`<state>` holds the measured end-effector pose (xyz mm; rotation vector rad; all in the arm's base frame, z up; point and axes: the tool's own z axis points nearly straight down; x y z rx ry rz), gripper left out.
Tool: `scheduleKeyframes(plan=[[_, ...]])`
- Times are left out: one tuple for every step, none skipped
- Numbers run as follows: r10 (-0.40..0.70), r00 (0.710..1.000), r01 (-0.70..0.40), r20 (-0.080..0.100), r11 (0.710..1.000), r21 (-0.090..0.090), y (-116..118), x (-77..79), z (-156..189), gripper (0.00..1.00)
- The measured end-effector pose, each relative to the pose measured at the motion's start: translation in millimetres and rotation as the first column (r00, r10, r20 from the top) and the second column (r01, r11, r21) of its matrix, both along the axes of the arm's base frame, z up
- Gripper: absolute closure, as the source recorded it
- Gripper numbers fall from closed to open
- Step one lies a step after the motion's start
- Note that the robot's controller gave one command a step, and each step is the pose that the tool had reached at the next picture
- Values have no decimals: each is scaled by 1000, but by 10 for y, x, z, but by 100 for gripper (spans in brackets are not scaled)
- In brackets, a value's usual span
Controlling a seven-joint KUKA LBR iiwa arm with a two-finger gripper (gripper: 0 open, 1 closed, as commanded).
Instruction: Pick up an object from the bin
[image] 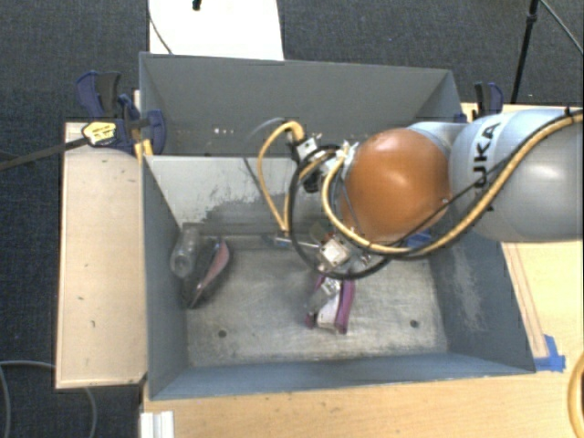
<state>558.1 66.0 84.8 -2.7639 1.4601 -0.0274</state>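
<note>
Pincer (334,259) sits low in the grey metal bin (301,108), tucked under the arm's orange cover (394,182) with yellow and black cables looped round it. Open or closed: cannot tell, the cover and cables hide the tip.

Nearest thing is a small purple-and-white piece (332,306), lying on the bin floor just beside the pincer, on the side toward the bin's near wall. Its long axis runs roughly from the pincer toward that wall, slightly tilted. Its upper end comes right up to the pincer; touching or just apart, can't tell. Nothing is visibly held.

Judgement: the pick hinges on that small offset. The piece lies just off the pincer on the near-wall side, so a short shift that way and a grip across its narrow width look needed.

Well apart from the pincer, toward the bin's left wall: a clear rounded thing with a dark pinkish piece (203,268) leaning on it.
</note>
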Motion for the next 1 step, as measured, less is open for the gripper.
scheduleKeyframes(plan=[[254,967,-254,-17,967,-4,9,202,1458,100]])
